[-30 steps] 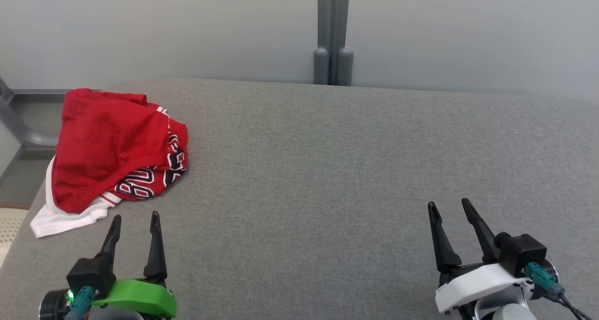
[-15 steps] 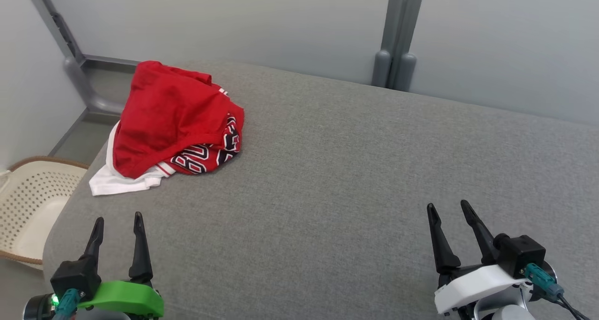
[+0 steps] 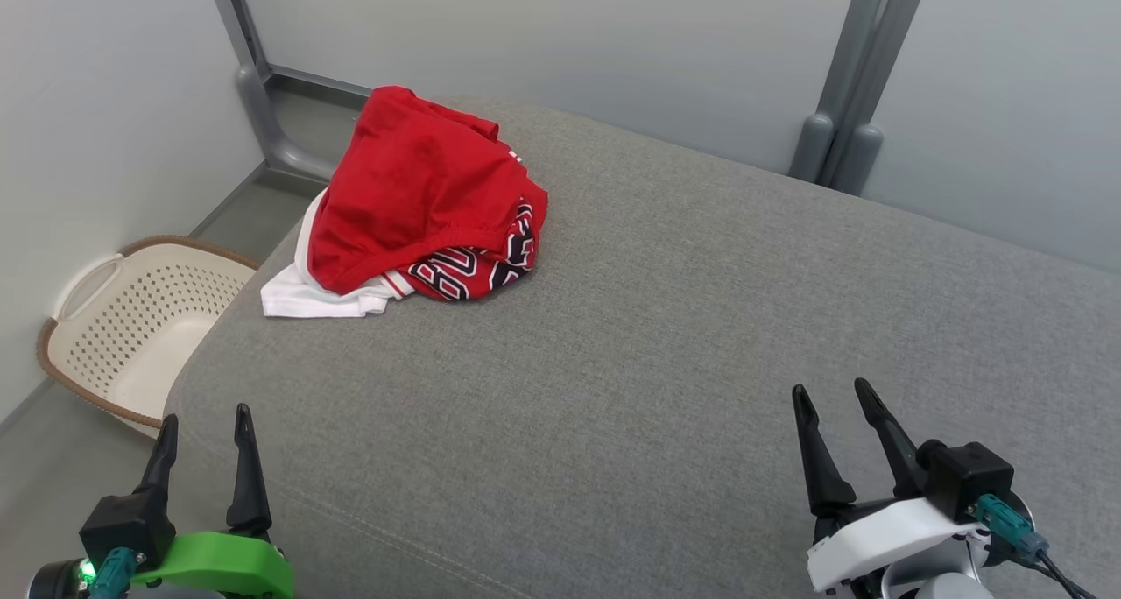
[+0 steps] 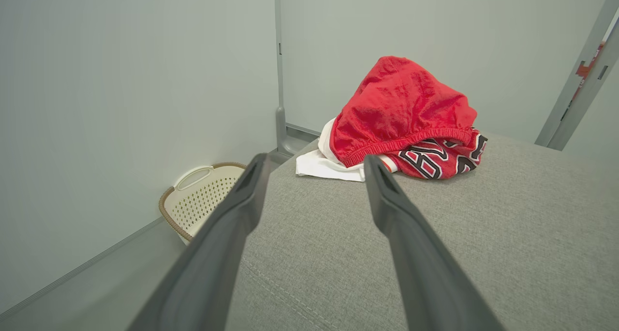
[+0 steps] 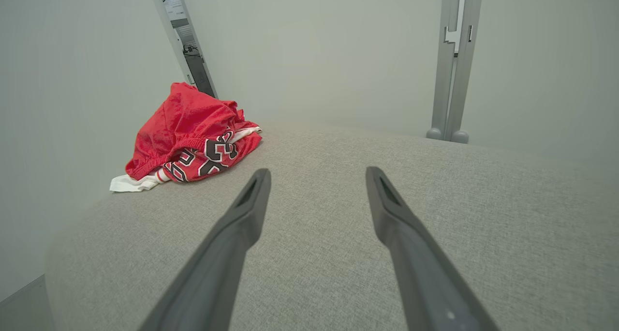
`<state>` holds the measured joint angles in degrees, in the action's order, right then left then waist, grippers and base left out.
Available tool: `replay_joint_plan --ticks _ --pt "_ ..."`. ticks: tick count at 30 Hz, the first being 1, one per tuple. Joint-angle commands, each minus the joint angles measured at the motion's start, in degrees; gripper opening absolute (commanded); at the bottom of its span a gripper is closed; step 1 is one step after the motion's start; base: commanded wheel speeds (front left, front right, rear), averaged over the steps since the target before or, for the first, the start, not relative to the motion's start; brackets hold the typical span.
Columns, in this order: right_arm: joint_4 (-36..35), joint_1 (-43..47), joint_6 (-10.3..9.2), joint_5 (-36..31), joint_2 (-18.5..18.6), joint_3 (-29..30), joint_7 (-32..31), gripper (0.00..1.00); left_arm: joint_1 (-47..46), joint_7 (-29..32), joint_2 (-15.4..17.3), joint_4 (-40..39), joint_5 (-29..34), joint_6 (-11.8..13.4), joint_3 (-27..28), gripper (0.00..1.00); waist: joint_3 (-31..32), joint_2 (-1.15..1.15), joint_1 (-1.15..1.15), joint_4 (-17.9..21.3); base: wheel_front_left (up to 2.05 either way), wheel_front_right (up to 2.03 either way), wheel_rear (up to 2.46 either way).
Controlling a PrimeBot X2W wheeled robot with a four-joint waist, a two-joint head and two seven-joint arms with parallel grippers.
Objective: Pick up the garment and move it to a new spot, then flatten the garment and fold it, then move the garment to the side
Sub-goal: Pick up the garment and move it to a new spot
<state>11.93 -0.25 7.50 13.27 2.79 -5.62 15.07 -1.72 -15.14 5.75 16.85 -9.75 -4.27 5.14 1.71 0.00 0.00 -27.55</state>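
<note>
A crumpled red garment point(image 3: 420, 187) with black-and-white lettering and a white edge lies heaped near the far left corner of the grey padded surface point(image 3: 666, 336). The left wrist view has the garment point(image 4: 404, 118) straight ahead, past the fingers; the right wrist view has the garment point(image 5: 191, 135) far off to the left. My left gripper point(image 3: 203, 424) hangs open at the lower left, near the surface's front left corner, well short of the heap. At the lower right my right gripper point(image 3: 830, 398) is open too, with nothing between its fingers.
A cream perforated laundry basket point(image 3: 123, 327) stands on the floor left of the surface; it is also in the left wrist view as the basket point(image 4: 203, 195). Grey walls and metal posts point(image 3: 845, 82) close off the back. The surface's left edge drops to the floor.
The head camera has turned left, so the whole picture shifted right and the basket came into view. The garment lies as before. Both grippers stay open.
</note>
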Motion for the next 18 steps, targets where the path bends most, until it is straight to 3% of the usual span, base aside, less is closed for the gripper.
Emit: replay_joint_plan --ticks 1,18 --pt "0.16 -0.09 -0.02 0.02 0.19 -0.18 0.16 1.00 1.00 -0.02 0.25 -0.37 0.38 0.32 0.24 1.00 -0.03 0.00 0.00 -0.87 0.00 0.00 0.00" --pt "0.34 -1.61 -0.02 -1.18 0.22 -0.28 0.17 1.00 -2.73 -0.02 0.55 0.18 -0.28 -0.20 0.61 1.00 -1.89 0.00 0.00 0.00 0.00 0.00 0.00"
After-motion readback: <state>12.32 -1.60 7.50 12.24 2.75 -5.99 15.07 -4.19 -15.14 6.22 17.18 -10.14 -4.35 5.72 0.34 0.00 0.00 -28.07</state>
